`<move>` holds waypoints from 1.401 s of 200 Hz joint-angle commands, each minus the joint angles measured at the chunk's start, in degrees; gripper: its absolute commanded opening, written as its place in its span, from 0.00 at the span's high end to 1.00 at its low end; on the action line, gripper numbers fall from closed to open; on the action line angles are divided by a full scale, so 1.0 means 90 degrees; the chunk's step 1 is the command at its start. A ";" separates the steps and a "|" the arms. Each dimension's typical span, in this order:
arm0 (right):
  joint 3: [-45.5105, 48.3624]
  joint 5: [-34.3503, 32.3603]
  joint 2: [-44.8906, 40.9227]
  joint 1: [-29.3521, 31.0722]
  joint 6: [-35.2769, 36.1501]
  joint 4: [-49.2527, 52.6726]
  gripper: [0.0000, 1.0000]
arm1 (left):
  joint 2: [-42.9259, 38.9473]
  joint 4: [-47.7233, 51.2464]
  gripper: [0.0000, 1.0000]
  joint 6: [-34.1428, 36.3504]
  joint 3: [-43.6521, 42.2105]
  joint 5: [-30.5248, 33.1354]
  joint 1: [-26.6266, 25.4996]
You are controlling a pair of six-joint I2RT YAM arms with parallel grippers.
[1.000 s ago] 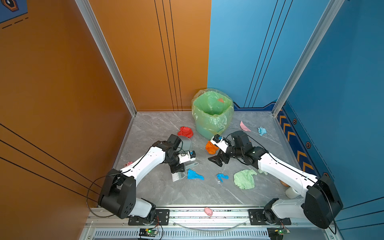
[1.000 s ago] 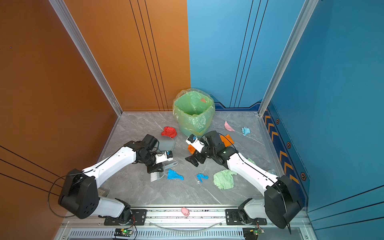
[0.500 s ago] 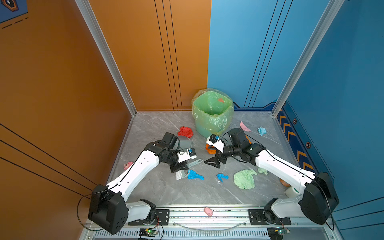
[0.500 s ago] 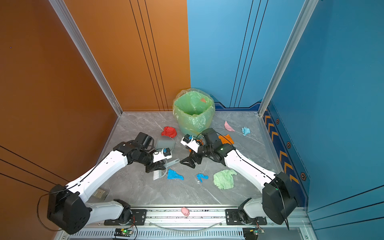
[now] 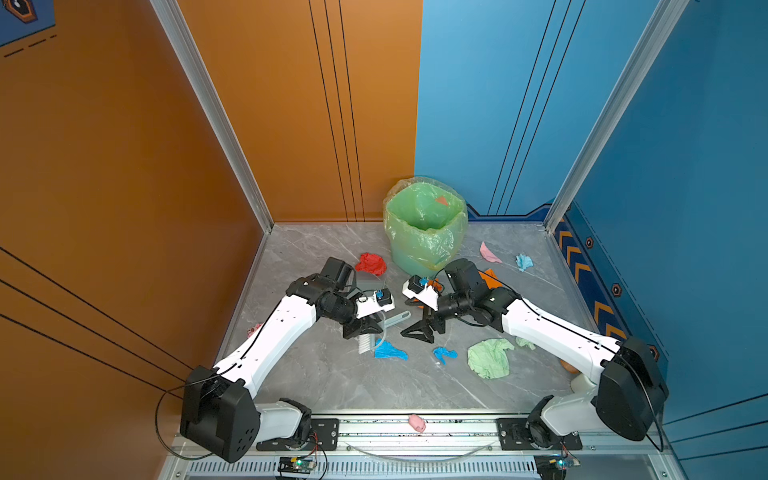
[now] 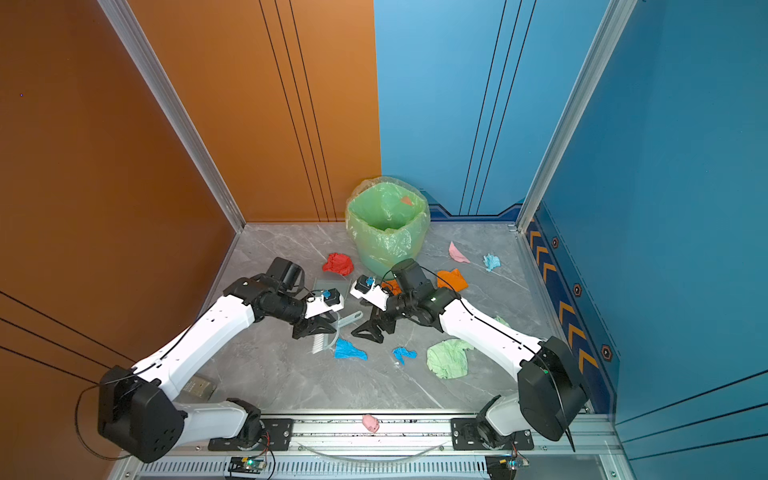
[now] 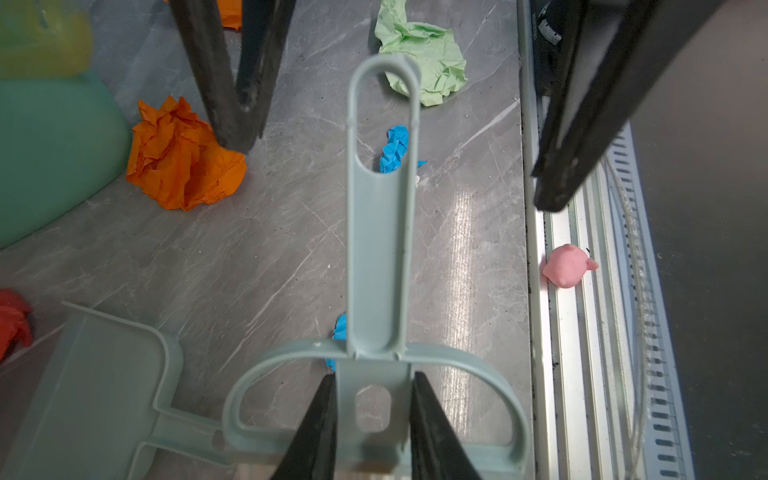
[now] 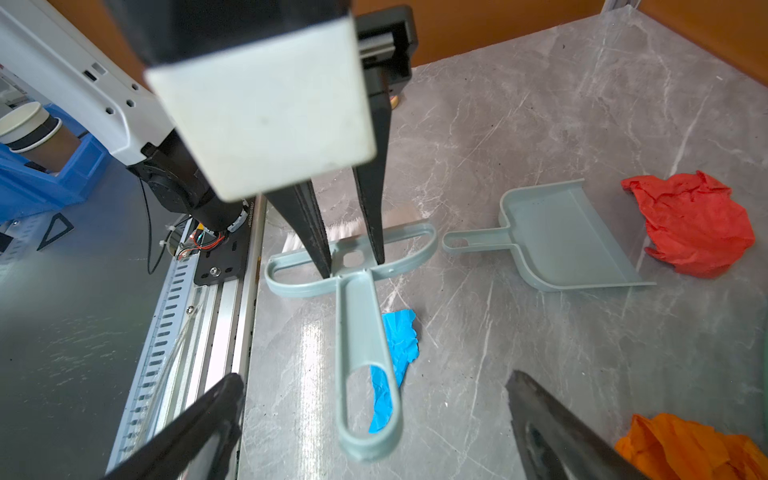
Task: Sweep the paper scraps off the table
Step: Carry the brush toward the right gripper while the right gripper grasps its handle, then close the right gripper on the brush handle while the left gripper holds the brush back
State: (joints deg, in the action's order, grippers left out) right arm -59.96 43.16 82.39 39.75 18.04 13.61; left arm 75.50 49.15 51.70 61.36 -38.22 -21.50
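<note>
Left gripper (image 7: 372, 378) was clamped on the neck of a grey-green hand brush (image 7: 380, 249), its jaws pressed against both sides; the bristles pointed down towards the table (image 5: 332, 386), just beside a blue scrap (image 5: 388, 351). A matching dustpan (image 8: 569, 232) lay flat on the table beyond the brush, with a red scrap (image 5: 370, 263) near its mouth. Right gripper (image 5: 417, 334) hung near the loop end of the brush handle, jaws spread wide, nothing between them. Further right on the table lay a small blue scrap (image 5: 444, 354), a pale green scrap (image 5: 489, 358), an orange scrap (image 6: 452, 279), a pink scrap (image 5: 489, 252) and a light blue scrap (image 5: 523, 262). The lined bin (image 5: 424, 224) stood at the back wall.
</note>
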 commanded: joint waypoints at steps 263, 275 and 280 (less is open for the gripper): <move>-0.0212 -0.0141 0.0504 0.0513 -0.0428 -0.1258 0.12 | 0.0012 -0.0051 1.00 0.0378 -0.0031 -0.0881 0.0369; -0.0217 -0.0147 0.0499 0.0514 -0.0413 -0.1256 0.15 | 0.0008 -0.0051 1.00 0.0378 -0.0046 -0.0874 0.0372; -0.0215 -0.0141 0.0499 0.0515 -0.0404 -0.1248 0.16 | 0.0003 -0.0052 1.00 0.0378 -0.0042 -0.0871 0.0374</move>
State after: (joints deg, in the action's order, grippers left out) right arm -60.51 42.74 86.17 43.94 14.11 3.79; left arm 75.99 48.45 54.24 61.52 -44.05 -18.70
